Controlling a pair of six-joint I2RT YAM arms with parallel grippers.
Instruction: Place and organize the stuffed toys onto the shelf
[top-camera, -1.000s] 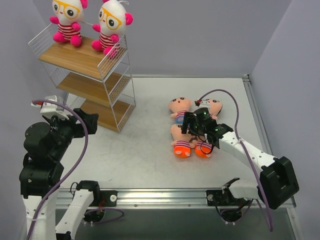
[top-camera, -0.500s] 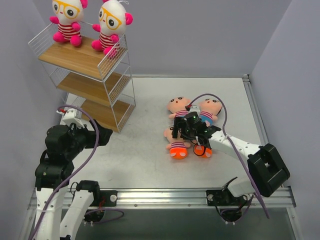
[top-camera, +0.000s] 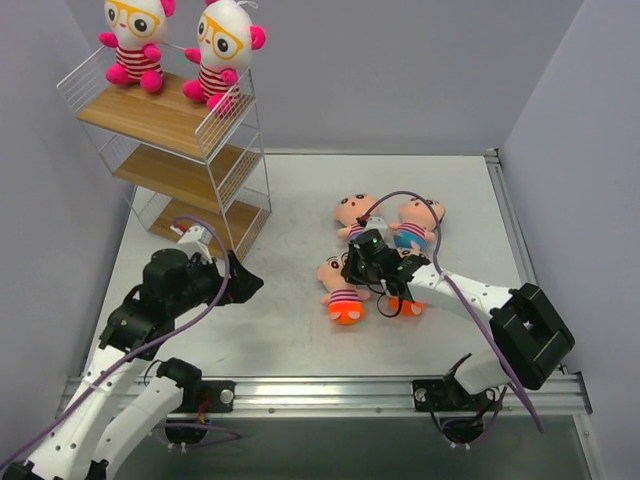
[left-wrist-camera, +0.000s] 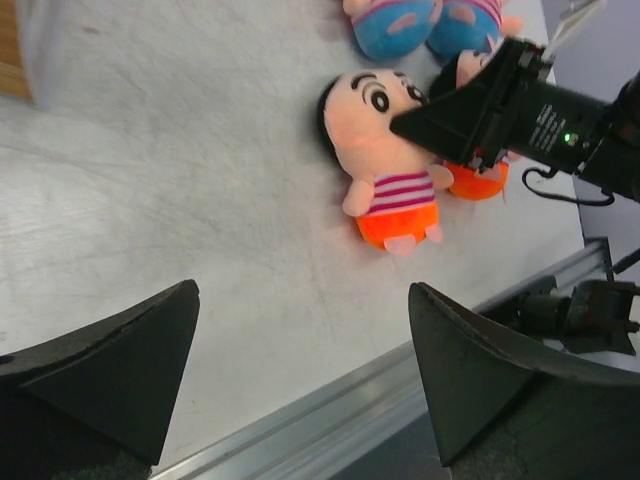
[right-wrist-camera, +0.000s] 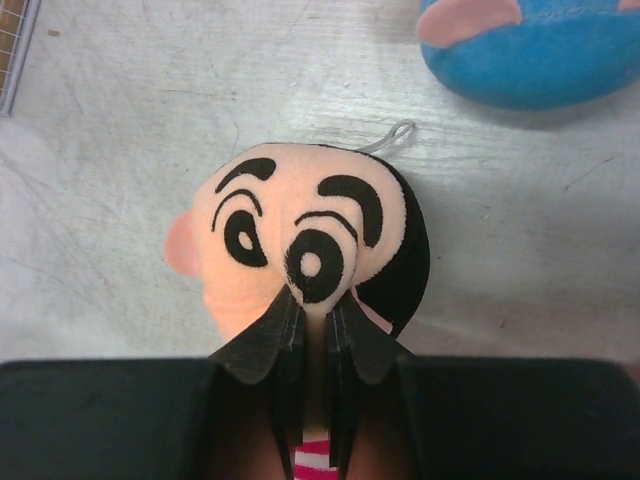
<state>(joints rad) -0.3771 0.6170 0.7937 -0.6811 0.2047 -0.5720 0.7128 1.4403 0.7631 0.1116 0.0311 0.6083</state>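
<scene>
My right claw (right-wrist-camera: 313, 312) is pinched tight on the face of the orange-bottomed doll (right-wrist-camera: 262, 225), which lies on the desk (top-camera: 300, 200). My left claw (left-wrist-camera: 300, 340) hangs wide apart over the desk, near the shelf (top-camera: 150, 118).

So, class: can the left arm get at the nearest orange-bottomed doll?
Probably yes: the left gripper is open, bare table lies between it and the orange-bottomed doll, but the right gripper pinches its face.

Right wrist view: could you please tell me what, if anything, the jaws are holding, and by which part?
The right gripper is shut on the orange-bottomed doll, with the jaws pinching the soft plush of its face, right at one eye.
</scene>
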